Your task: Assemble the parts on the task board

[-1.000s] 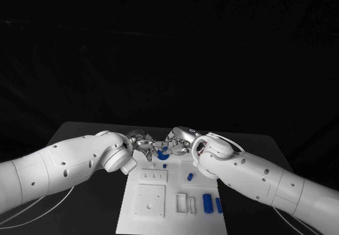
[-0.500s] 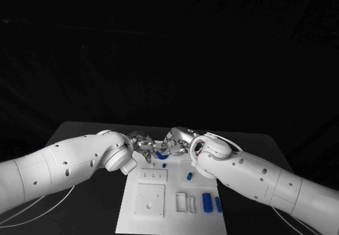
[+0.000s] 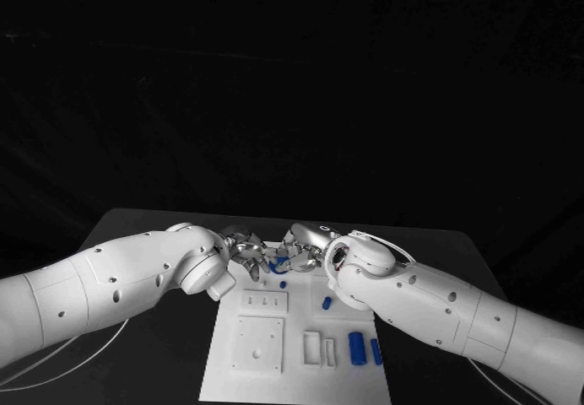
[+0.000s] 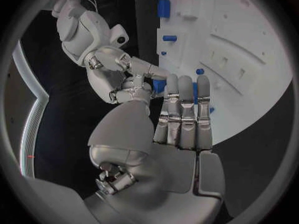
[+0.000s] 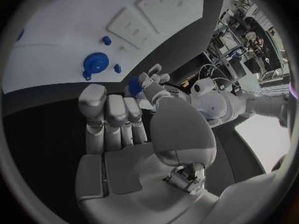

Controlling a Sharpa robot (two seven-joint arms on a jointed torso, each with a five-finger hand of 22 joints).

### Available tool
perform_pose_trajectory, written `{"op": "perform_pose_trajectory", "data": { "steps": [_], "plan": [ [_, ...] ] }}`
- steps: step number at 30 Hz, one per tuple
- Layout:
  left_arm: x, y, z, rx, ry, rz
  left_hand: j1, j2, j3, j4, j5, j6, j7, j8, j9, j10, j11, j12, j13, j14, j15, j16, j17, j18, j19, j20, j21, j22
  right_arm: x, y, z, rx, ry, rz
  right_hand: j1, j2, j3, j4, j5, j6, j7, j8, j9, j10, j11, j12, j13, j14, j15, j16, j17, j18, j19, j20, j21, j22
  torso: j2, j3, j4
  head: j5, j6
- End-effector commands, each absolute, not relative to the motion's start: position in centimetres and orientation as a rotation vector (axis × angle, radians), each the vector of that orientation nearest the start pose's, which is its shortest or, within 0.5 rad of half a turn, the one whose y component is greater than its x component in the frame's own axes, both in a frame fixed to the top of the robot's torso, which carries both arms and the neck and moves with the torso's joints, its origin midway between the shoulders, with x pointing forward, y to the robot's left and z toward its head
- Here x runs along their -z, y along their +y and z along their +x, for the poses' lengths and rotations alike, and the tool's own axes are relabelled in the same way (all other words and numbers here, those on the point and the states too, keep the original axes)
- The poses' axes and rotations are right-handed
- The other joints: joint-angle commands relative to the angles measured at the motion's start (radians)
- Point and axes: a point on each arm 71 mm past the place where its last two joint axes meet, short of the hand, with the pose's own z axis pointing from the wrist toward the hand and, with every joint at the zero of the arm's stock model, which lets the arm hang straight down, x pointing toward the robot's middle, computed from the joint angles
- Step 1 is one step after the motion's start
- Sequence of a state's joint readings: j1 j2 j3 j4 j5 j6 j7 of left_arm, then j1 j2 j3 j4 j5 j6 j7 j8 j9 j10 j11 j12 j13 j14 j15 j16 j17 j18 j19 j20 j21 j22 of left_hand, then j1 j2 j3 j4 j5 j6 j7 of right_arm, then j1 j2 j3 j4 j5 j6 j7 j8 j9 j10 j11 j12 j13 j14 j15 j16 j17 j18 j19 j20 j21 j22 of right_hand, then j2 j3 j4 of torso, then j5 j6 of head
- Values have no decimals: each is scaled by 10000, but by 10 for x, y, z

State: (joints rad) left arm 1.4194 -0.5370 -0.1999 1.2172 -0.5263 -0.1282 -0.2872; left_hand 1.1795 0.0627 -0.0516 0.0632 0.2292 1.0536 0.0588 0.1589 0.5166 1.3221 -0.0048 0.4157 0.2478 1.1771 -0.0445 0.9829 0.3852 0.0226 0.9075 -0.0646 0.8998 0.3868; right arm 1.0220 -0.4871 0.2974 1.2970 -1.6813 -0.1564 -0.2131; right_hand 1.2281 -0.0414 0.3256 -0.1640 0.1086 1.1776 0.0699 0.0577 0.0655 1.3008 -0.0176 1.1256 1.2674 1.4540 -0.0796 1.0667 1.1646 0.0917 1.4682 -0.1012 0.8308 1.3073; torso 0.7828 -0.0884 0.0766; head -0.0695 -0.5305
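- Task board (image 3: 262, 354): white plate nearest the viewer, with two blue cylinders (image 3: 357, 348) lying well short of the fingers.
- Left hand (image 3: 247, 250) and right hand (image 3: 300, 249): fingertips meet at the far end, only the right pinching a small blue part (image 4: 158, 86).
- Judgement: keep the right pinch steady while aligning.
- The part's shape is hidden by the fingers.

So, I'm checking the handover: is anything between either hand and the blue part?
Nothing visible. The right hand grips the blue part, and the left hand is right against it, over the task board's far end.
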Motion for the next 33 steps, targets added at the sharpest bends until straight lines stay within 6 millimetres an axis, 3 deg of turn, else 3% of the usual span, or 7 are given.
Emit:
{"op": "perform_pose_trajectory", "data": {
  "steps": [1,12,25,30,33],
  "plan": [
    [169,137,549,8736,20929,-5910,150,143,34,-129,30,68,-42,61,-12,30,-24,-54,-27,-75,-22,-24,-19,-106,-24,-14,-20,-7,178,-93,523,-6566,16596,-1463,7,126,-37,-37,47,71,-20,49,15,-79,-12,-45,-10,-10,-23,-42,3,-26,314,15,-44,979,5,2,-8,10,-10],
    [172,132,547,8704,21456,-5666,379,117,-185,-387,-64,145,-47,-20,-128,100,-35,-150,-87,-62,-25,-42,-2,-112,-29,-20,-15,0,179,-93,523,-6518,16632,-1446,-3,142,-50,-36,53,80,-24,51,16,-77,-13,-43,-9,-7,-26,-34,13,-26,315,13,-58,976,7,7,1,-22,-45],
    [174,132,546,8431,21725,-5472,204,-93,-394,-288,-166,197,-1,-196,-264,100,-10,-175,-92,-76,-9,-64,-4,-106,-32,-4,-31,-7,180,-91,523,-6514,16712,-1483,-2,168,-67,-47,53,90,-29,50,16,-69,-18,-33,-4,-6,-30,-45,11,-29,320,8,-57,977,7,11,1,-18,-82],
    [174,132,546,8464,21716,-5425,460,170,-198,-383,-36,228,-29,-232,-298,91,-25,-189,-98,-75,-18,-64,-1,-105,-32,-9,-33,-7,181,-91,523,-6497,16765,-1505,-2,168,-67,-47,53,90,-29,50,16,-69,-18,-33,-4,-6,-30,-45,11,-29,320,8,-57,977,6,8,-6,-12,-95],
    [174,132,546,8505,21654,-5421,844,598,144,-560,174,313,-112,-167,-234,88,-48,-215,-114,-78,-33,-62,2,-105,-31,-24,-22,1,182,-92,523,-6465,16808,-1514,-2,168,-67,-47,53,90,-29,50,16,-69,-18,-33,-4,-6,-30,-45,11,-29,320,8,-57,977,4,9,-2,-8,-98]
  ]
}}
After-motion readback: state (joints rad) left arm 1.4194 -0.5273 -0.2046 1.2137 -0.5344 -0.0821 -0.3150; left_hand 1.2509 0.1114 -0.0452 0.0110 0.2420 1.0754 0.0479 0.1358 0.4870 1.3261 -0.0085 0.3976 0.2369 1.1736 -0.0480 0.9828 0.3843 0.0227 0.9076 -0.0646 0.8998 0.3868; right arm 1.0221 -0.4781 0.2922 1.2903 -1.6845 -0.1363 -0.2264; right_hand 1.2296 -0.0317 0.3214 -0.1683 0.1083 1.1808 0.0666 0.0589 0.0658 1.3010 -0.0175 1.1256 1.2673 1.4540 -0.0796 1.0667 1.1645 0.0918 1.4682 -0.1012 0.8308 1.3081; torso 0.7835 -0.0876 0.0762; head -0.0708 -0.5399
